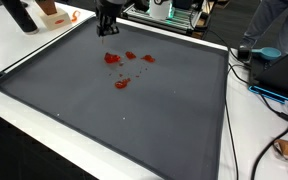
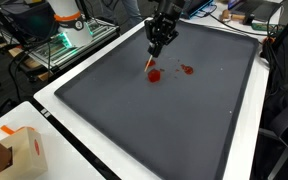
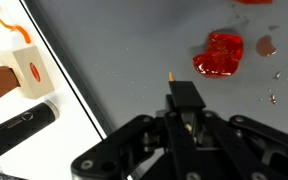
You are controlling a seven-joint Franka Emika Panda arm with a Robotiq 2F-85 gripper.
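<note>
My gripper point(image 1: 107, 30) hangs over the far part of a large dark grey mat point(image 1: 134, 120), which also shows in the other exterior view point(image 2: 164, 120). Its fingers point(image 3: 184, 100) are shut on a thin stick with an orange tip point(image 3: 171, 73), and that stick points down from the gripper point(image 2: 156, 45) as a pale sliver point(image 2: 149, 63). Red smears point(image 1: 112, 59) lie on the mat just in front of the gripper, and a further red smear point(image 1: 122, 84) lies nearer the camera. The stick tip is close to the largest red blob point(image 3: 219, 54), a little to its left. That blob also shows in an exterior view point(image 2: 154, 74).
The mat lies on a white table point(image 1: 44, 50). A white and orange box point(image 3: 29, 70) and a black cylinder point(image 3: 19, 125) lie off the mat's edge. A carton point(image 2: 19, 150) stands at a table corner. Cables and a blue device point(image 1: 274, 60) lie beside the mat.
</note>
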